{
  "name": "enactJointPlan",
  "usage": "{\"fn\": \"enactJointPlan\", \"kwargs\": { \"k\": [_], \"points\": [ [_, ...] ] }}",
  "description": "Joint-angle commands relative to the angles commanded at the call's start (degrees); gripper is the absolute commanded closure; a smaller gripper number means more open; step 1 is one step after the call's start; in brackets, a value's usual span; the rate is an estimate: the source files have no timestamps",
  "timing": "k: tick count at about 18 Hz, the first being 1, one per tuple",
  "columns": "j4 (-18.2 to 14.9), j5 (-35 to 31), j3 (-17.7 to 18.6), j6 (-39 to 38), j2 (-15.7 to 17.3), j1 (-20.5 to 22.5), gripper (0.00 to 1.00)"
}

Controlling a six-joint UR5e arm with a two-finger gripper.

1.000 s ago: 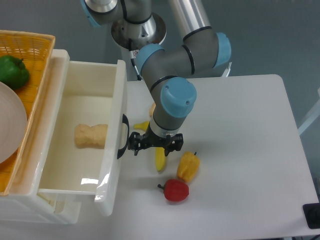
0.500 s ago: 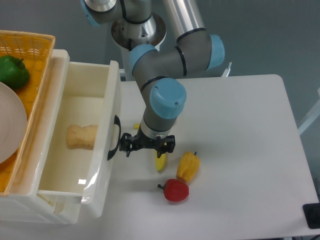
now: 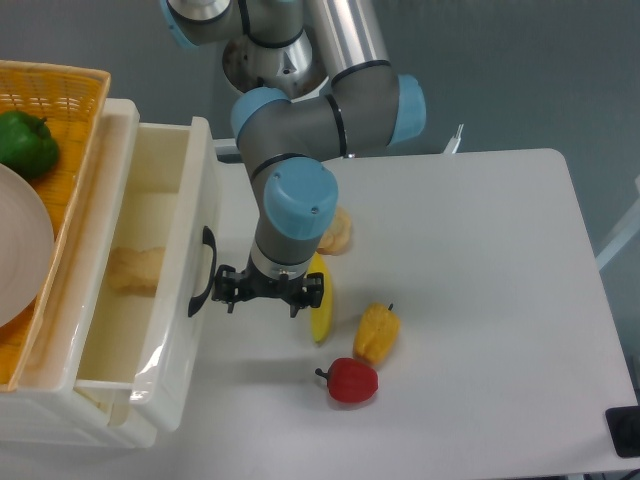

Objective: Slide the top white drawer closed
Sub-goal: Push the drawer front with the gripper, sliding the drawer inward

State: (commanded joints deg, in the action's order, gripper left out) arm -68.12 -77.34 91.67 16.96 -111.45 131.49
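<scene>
The arm's black two-finger jaws are spread wide open. They sit beside the curved black handle (image 3: 203,285) of the glossy white plastic top drawer (image 3: 190,330), which stands partly open.

The gripper (image 3: 263,291) crowds the top white drawer (image 3: 190,300) (handle side); the banana (image 3: 321,305) lies just to the right.

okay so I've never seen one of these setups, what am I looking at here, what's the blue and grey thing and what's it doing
It is a robot arm, filmed from one fixed camera above the table. Its hand sits beside the black handle of the top white drawer, which is partly open with a pale lump inside. The hand holds nothing that I can see. On the table lie a banana, a yellow pepper, a red pepper and a tan piece of food. A yellow basket sits on the left.
</scene>
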Motion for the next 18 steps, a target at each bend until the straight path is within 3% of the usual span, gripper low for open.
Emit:
{"fn": "enactJointPlan", "kwargs": {
  "k": [18],
  "points": [
    [0.1, 0.5, -0.1, -1.5, 0.0, -1.8, 0.0]
  ]
}}
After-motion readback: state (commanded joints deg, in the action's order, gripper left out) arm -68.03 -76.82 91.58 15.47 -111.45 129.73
